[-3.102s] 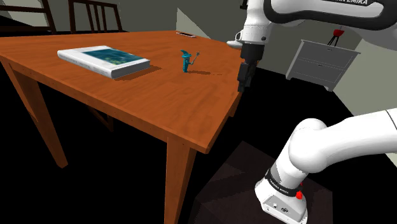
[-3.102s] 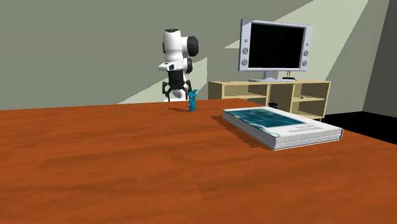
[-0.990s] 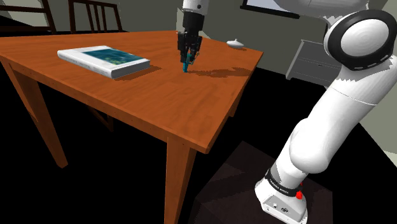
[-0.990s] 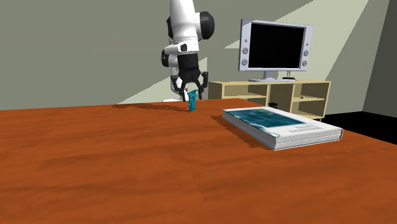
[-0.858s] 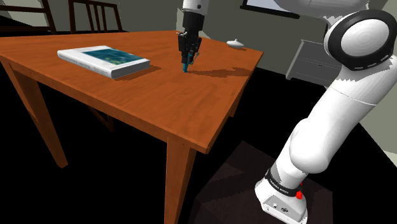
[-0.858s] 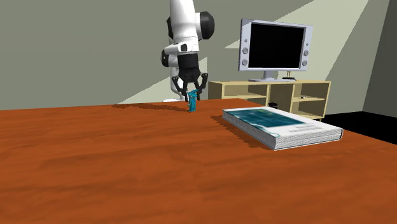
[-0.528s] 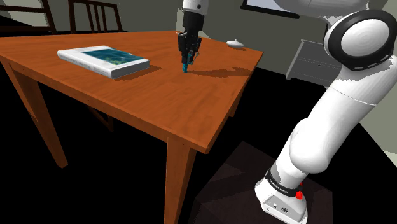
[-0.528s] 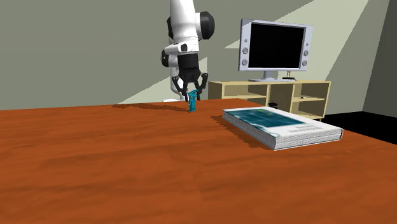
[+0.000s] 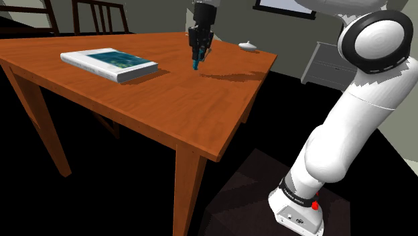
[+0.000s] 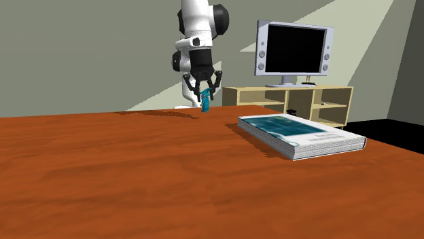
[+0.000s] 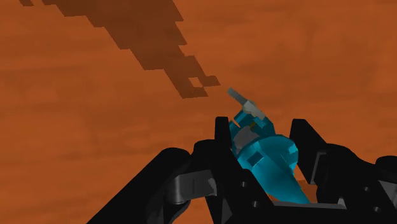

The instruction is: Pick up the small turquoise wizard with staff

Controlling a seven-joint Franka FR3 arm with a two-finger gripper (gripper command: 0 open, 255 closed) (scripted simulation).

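Gripping the small turquoise wizard [image 11: 270, 159] from both sides, the jaws were clenched on its body, with one black finger [image 11: 306, 141] pressed against each side of the figure. In the wrist view the grey staff [image 11: 245, 102] pointed out past the fingertips, and under it lay the brown wood with a dark blocky shadow [image 11: 153, 38]. In the shoulder view the wizard [image 9: 195, 64] hung below the black hand, over the far part of the tabletop [image 9: 167, 100], and it seemed to be lifted a little from the wood. The white arm [image 9: 365, 87] rose from its base [image 9: 298, 208] and reached over the tabletop's corner. A flat book [image 9: 110, 64] with a blue-green cover lay on the tabletop, well apart from the wizard, toward the shoulder view's left. A small white object [image 9: 248, 45] sat near the far edge. Two dark chairs [image 9: 100, 15] stood behind the tabletop, and a white dresser [image 9: 338, 67] stood by the wall. In the second exterior view the wizard [image 10: 204, 100] was beyond the book [image 10: 299, 136], and a television [image 10: 294, 51] stood on a pale shelf unit [image 10: 319, 102].
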